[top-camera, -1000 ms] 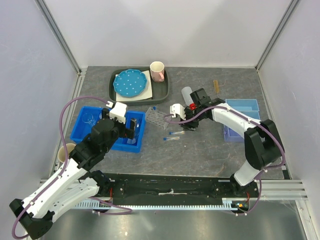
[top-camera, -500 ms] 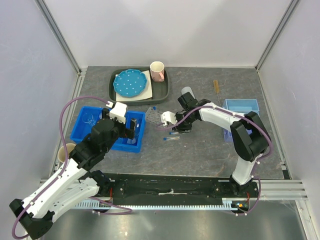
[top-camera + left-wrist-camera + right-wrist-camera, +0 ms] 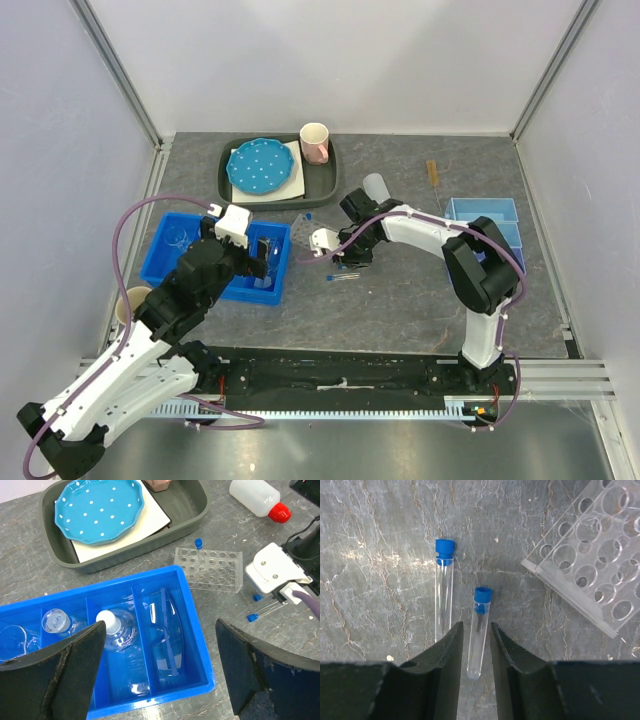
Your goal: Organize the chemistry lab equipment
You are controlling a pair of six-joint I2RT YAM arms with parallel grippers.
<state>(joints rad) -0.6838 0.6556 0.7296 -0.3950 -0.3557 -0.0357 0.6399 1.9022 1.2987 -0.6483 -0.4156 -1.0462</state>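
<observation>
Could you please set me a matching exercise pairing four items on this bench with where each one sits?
Items:
1. goggles
2. squeeze bottle
3. dotted plate
4. loose tube nearer the rack

Places:
A. in the grey tray
B. on the table beyond the rack
C. between the right fingers
D. in the blue bin

Pairs: 1-D, 2-B, 3-A, 4-C

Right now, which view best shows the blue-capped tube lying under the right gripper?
Right wrist: the tube lies large, whole from cap to tip, between the fingers of the right gripper. Left wrist shows it small, its far end hidden by that gripper. In the top external view I cannot make it out beneath that gripper.
</observation>
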